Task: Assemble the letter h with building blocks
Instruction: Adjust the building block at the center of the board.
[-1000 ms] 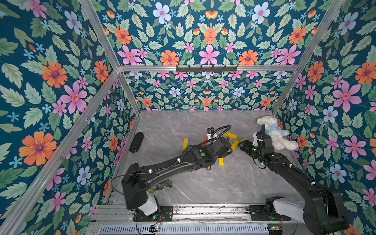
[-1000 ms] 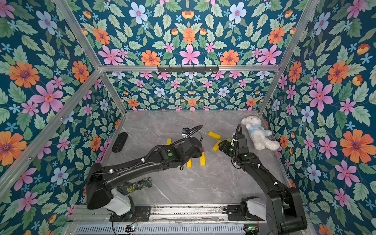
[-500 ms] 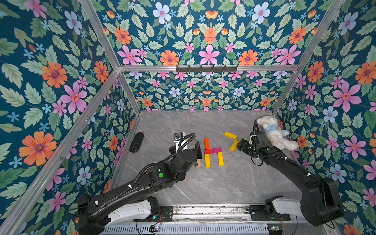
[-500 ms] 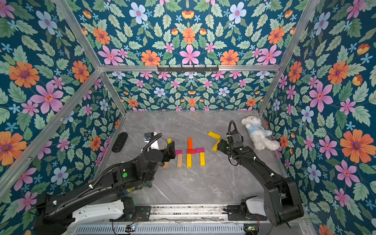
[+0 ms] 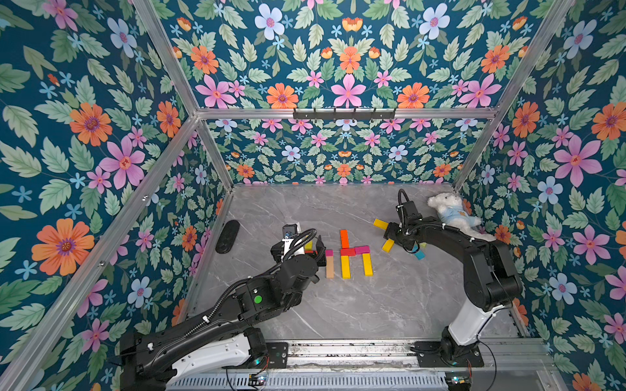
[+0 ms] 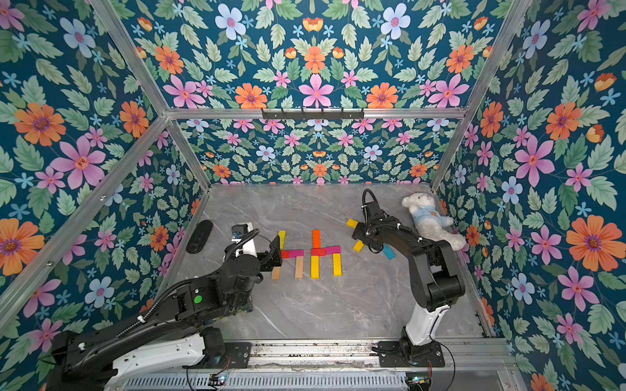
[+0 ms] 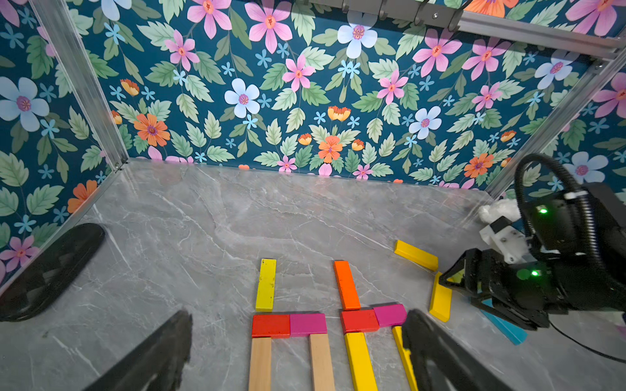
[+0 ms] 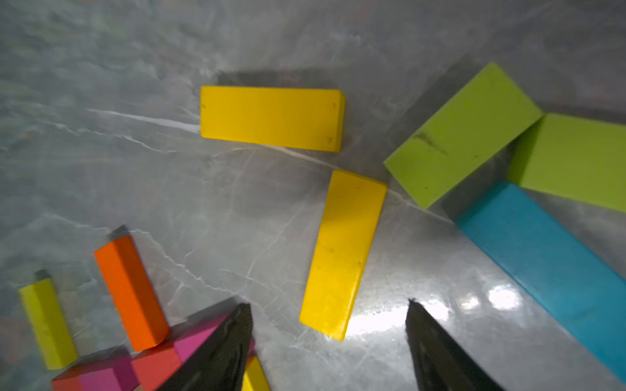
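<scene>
Building blocks lie flat as two h shapes in the middle of the table. The left one has a yellow-green plank, red and pink blocks and two plain wood planks. The right one has an orange plank, red, pink and two yellow planks. My left gripper hovers wide open over the left shape's wood planks, holding nothing. My right gripper is open at the end of a loose yellow plank, which it does not grip.
Beside the right gripper lie another loose yellow plank, two green blocks and a blue plank. A white plush bear sits at the back right wall. A black oval object lies by the left wall.
My left arm has drawn back to the left off the blocks and its gripper has opened wide. The right gripper has shifted over the loose yellow plank and opened a little more.
</scene>
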